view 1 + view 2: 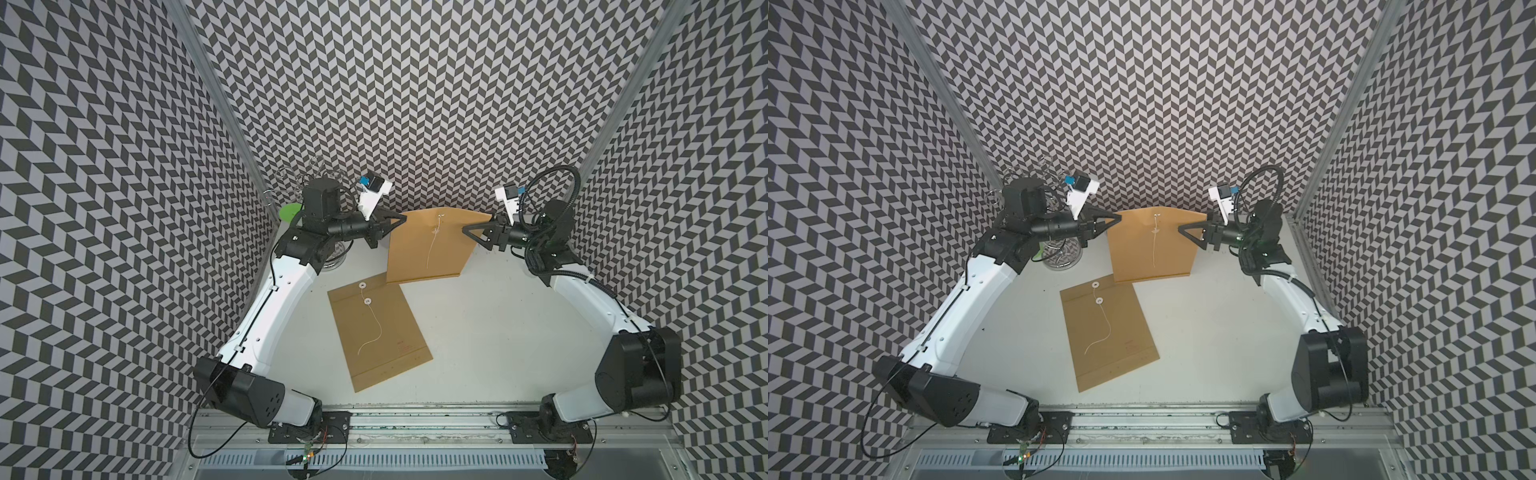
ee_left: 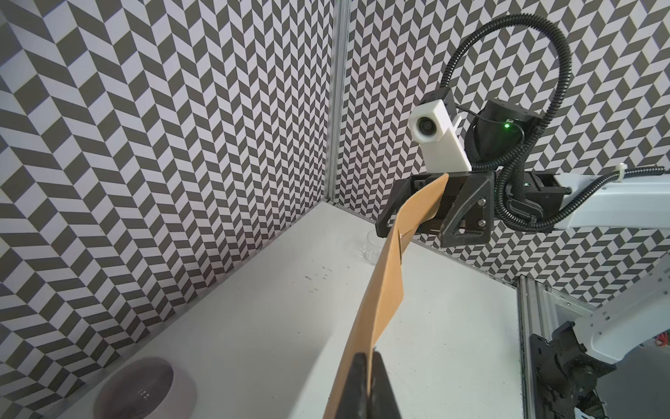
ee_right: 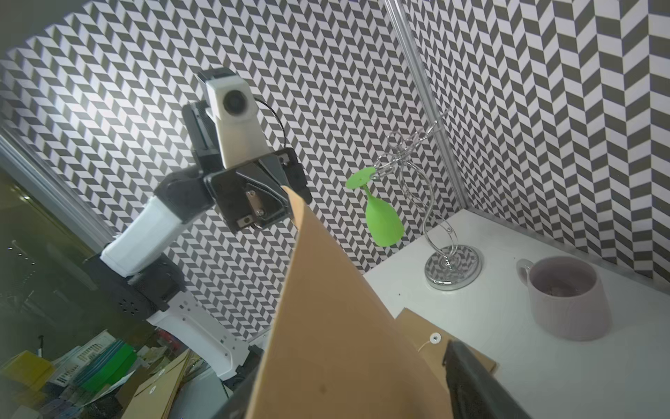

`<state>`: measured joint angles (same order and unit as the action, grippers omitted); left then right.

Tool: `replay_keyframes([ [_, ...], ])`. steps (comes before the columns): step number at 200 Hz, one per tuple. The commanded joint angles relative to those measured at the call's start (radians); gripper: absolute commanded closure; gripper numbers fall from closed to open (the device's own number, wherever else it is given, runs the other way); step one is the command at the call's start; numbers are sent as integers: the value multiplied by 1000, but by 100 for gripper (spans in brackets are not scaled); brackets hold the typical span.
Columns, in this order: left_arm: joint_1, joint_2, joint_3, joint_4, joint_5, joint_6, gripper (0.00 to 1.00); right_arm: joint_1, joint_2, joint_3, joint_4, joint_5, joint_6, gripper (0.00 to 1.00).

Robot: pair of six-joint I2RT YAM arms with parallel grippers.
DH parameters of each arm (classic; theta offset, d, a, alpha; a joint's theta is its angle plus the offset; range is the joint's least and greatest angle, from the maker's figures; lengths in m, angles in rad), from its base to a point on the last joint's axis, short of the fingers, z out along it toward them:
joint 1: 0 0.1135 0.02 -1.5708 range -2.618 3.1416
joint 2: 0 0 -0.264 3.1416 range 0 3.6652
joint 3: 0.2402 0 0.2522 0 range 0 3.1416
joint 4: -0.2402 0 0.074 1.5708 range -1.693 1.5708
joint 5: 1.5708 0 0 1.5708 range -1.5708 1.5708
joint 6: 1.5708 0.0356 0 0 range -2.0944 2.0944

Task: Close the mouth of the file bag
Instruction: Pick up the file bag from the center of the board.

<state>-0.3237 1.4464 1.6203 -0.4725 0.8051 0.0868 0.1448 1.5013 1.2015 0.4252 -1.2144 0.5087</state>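
Chevron-patterned walls; white tabletop (image 1: 498, 332). One file bag (image 1: 432, 249) is held upright in the upper middle of both top views. At its upper left corner the left pincer (image 1: 401, 217) is clamped tight on the paper. At the upper right corner the right pincer (image 1: 467, 229) has its jaws apart astride the edge; contact with the paper is unclear. A second file bag (image 1: 380, 328) lies flat at frame centre, its string (image 1: 374, 332) loose.

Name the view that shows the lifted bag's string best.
A top view: the string hangs down the lifted bag's facing side, whole, in both top views. The left wrist view sees the bag edge-on, no string; the right wrist view shows only a plain face.
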Motion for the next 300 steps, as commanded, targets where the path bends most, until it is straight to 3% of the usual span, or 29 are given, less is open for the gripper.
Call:
replay_keyframes([
  [1, 6, -30, 38, 23, -14, -2, 100, 5, -13, 35, 129, -62, 62, 38],
  [28, 9, -31, 45, 29, -18, -11, 100, 11, -12, 33, 141, -65, 88, 49],
  [83, 30, -37, 49, 35, 1, -10, 100, 12, 3, 56, 197, -25, 236, 88],
  [94, 43, -42, 49, 46, 23, -17, 93, 10, 3, 59, 205, -9, 276, 95],
  [102, 55, -47, 45, 60, 48, -23, 81, 12, 3, 68, 205, -7, 299, 98],
  [112, 73, -55, 33, 84, 77, -28, 62, 10, 0, 78, 215, -11, 330, 99],
  [120, 96, -64, 19, 112, 105, -47, 53, 11, -6, 82, 234, -18, 361, 100],
  [148, 226, -93, -157, 477, 303, -364, 46, 11, -22, 105, 319, -26, 465, 100],
  [170, 207, -102, -240, 555, 319, -389, 43, 10, -11, 153, 323, -19, 505, 100],
  [191, 152, -126, -301, 543, 350, -334, 41, 2, 15, 206, 366, -19, 574, 100],
  [219, 134, -178, -422, 589, 332, -307, 41, -14, 52, 267, 439, -6, 688, 100],
  [234, 130, -195, -481, 636, 262, -309, 40, -19, 69, 286, 500, -8, 760, 100],
  [269, 137, -198, -481, 630, 250, -273, 40, -31, 71, 289, 565, -14, 832, 100],
  [300, 147, -186, -497, 627, 224, -231, 40, -49, 87, 279, 786, -11, 1018, 100],
])
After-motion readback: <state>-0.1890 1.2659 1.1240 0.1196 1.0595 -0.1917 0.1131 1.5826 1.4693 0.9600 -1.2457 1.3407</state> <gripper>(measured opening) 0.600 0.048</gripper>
